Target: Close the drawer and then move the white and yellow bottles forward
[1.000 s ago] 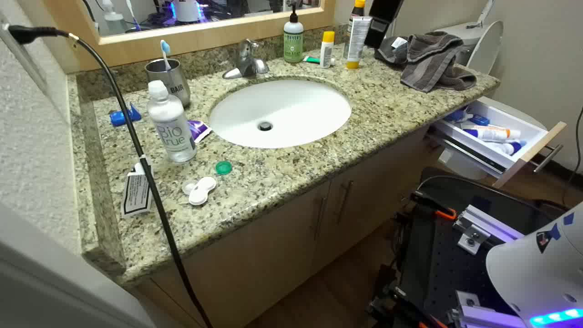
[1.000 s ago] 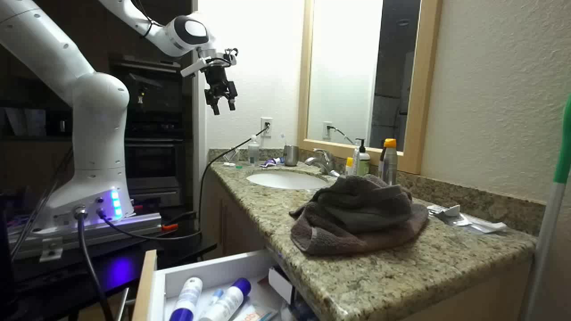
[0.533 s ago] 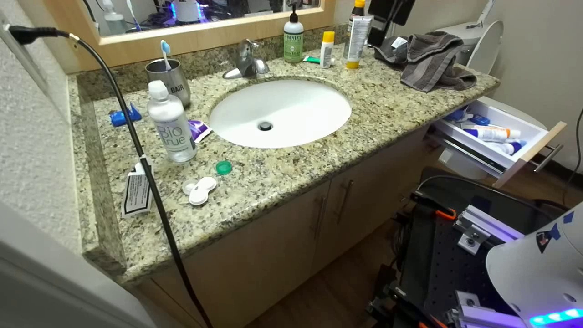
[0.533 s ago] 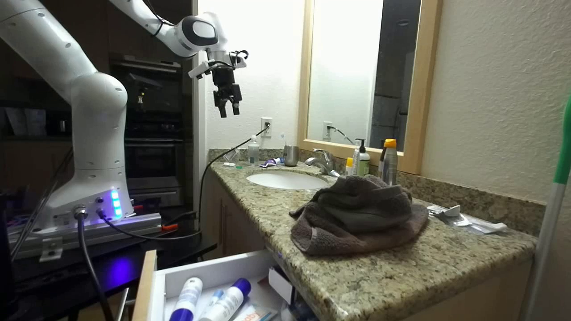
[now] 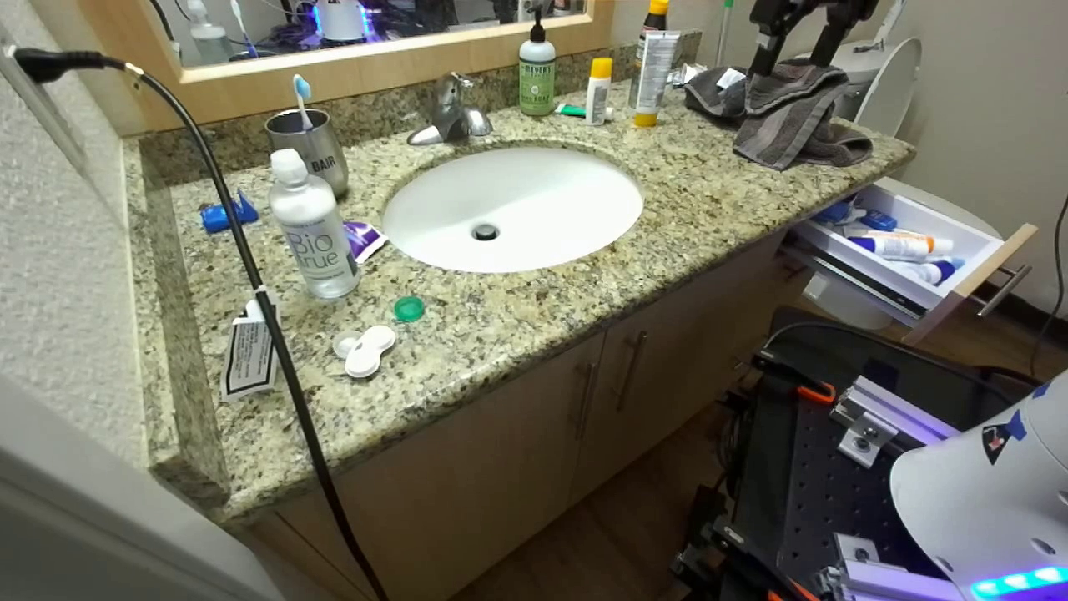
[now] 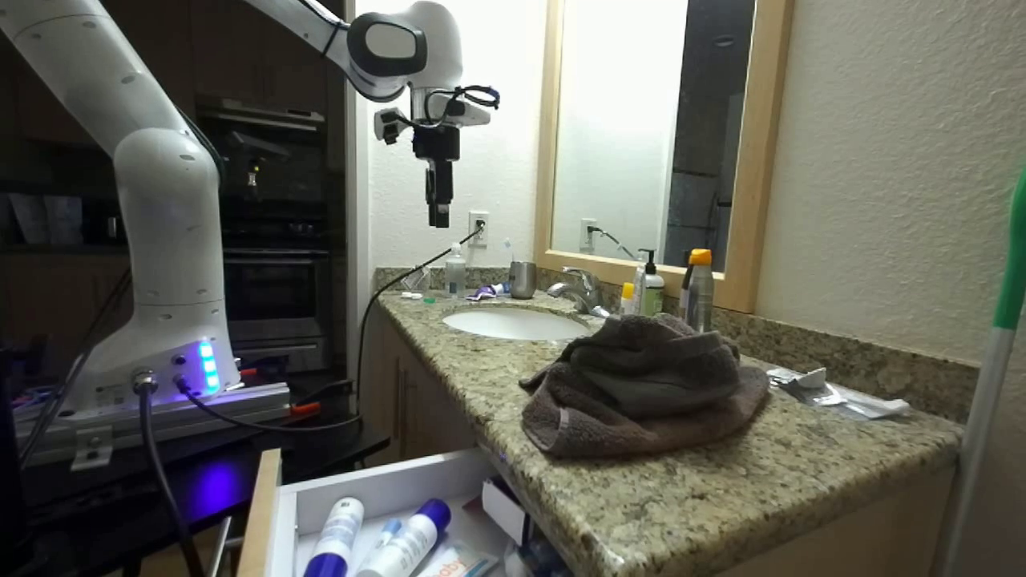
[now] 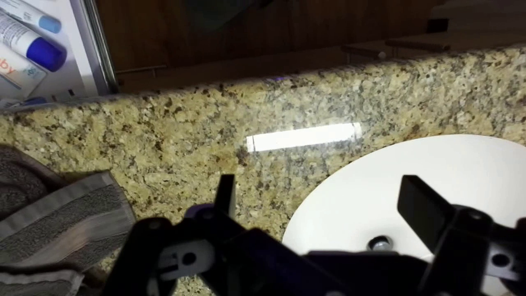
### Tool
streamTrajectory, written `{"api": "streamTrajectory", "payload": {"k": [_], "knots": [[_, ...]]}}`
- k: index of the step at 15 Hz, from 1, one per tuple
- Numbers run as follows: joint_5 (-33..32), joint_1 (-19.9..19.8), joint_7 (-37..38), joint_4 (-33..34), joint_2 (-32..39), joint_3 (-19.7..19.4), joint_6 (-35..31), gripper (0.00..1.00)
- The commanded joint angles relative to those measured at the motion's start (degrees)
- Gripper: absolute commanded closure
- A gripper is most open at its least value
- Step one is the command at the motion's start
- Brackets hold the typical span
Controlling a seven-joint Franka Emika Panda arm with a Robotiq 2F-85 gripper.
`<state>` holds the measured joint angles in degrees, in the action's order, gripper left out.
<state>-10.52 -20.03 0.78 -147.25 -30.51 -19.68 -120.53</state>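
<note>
The white drawer point(image 5: 998, 257) stands pulled out under the counter, with blue and white toiletries inside. It shows in an exterior view point(image 6: 377, 487) and in the wrist view's top left corner point(image 7: 84, 53). A taller white tube-like bottle with a yellow end point(image 5: 657, 75) stands upright near the back of the counter. A short white bottle with a yellow cap point(image 5: 598, 92) stands beside it. Both bottles partly show behind the towel in an exterior view point(image 6: 627, 298). My gripper point(image 6: 438, 216) is high above the counter. In the wrist view my gripper point(image 7: 318, 180) is open and empty.
A grey towel point(image 6: 641, 393) is heaped on the granite counter near the drawer. A green soap pump point(image 5: 537, 75), faucet point(image 5: 453, 113) and sink point(image 5: 534, 200) are beside the bottles. A black cable point(image 5: 250, 275) hangs over the far counter end.
My gripper has moved sideways toward the towel, come slightly lower and turned. Its fingers now show before the towel in an exterior view. The drawer and bottles have not moved.
</note>
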Motion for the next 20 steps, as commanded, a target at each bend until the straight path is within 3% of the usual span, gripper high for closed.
{"api": "streamTrajectory", "payload": {"k": [1, 4, 6, 13, 15, 18, 19, 20], "knots": [[0.58, -0.94, -0.48, 0.13, 0.12, 0.99, 0.12, 0.0], [0.52, -0.74, -0.39, 0.13, 0.04, 1.53, 0.14, 0.0], [0.75, -2.65, 5.25, 1.1, 4.06, 1.14, -1.81, 0.0], [2.3, -10.99, 7.58, 5.67, 22.53, -10.6, -12.86, 0.0], [2.62, -12.69, 9.89, 6.21, 26.61, -12.25, -13.38, 0.0], [3.79, -13.01, 10.34, 7.12, 27.75, -13.21, -6.65, 0.0], [2.19, -12.98, 10.06, 5.33, 26.82, -13.25, -10.55, 0.0], [2.38, -12.91, 10.06, 5.47, 27.4, -13.31, -10.26, 0.0]]}}
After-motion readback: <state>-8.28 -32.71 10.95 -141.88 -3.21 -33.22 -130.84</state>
